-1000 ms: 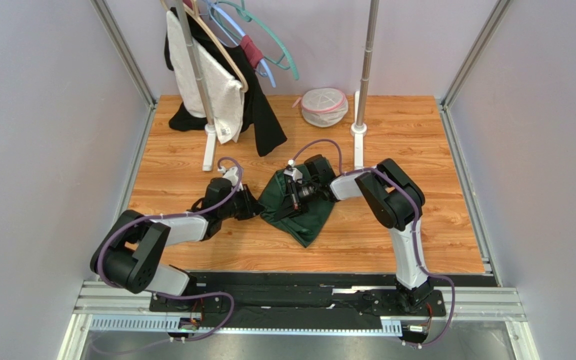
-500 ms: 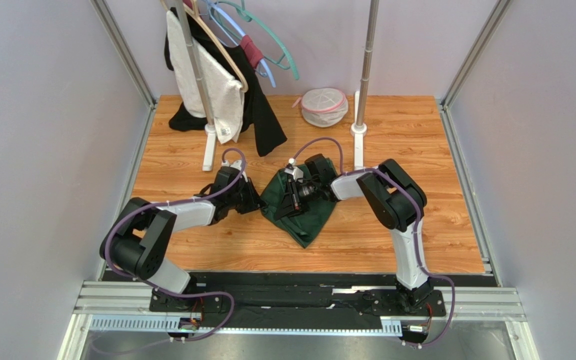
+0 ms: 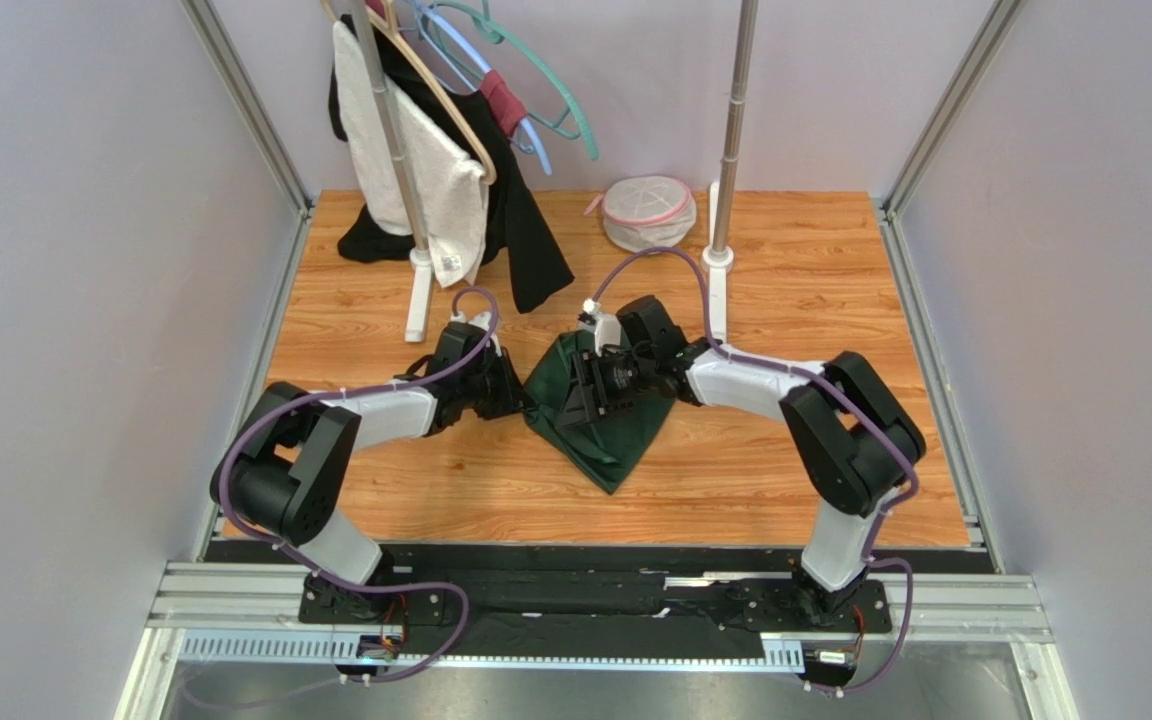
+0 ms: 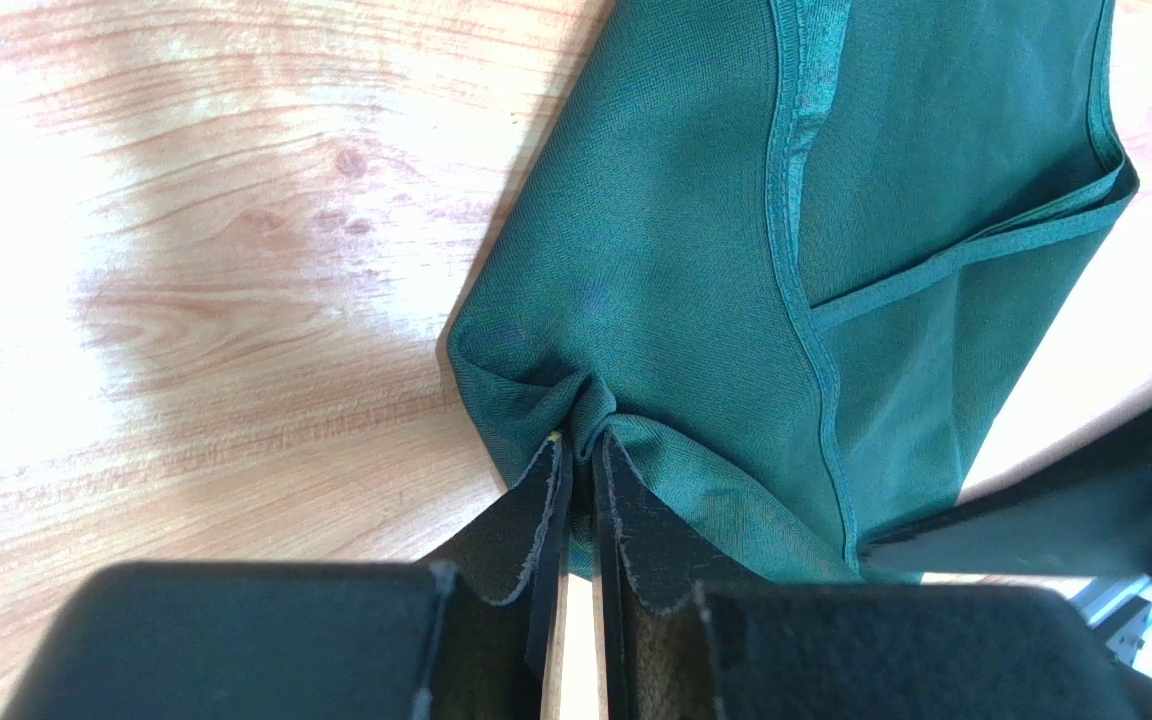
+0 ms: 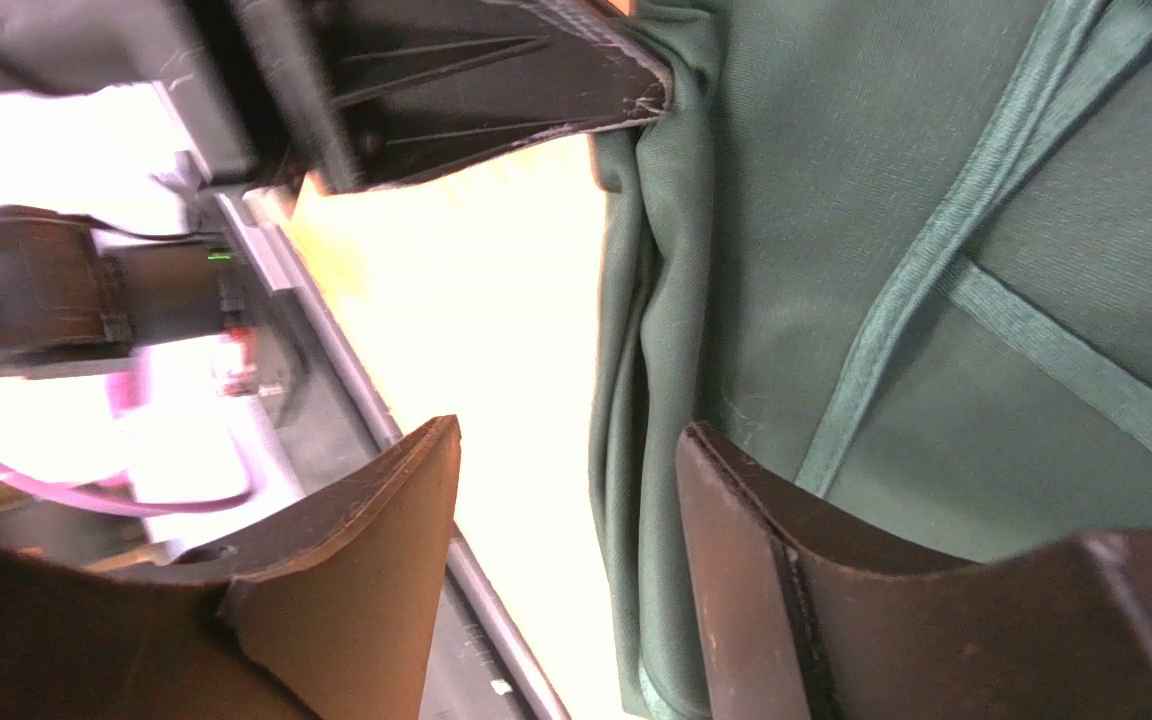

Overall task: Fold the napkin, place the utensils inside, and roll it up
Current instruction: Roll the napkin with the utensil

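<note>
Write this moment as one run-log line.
left gripper: shut on napkin edge | right gripper: open at napkin edge | napkin: partly folded on table

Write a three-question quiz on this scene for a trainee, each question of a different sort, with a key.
1. True or false: the left gripper is pinching an edge of the green napkin.
2. Pick one. The right gripper is: A) shut on the green napkin; B) open, one finger over the cloth and the other beside its edge; C) out of every view.
3. Short answer: what does the green napkin lie on?

Key: 1 true; 2 B; 3 the wooden table.
</note>
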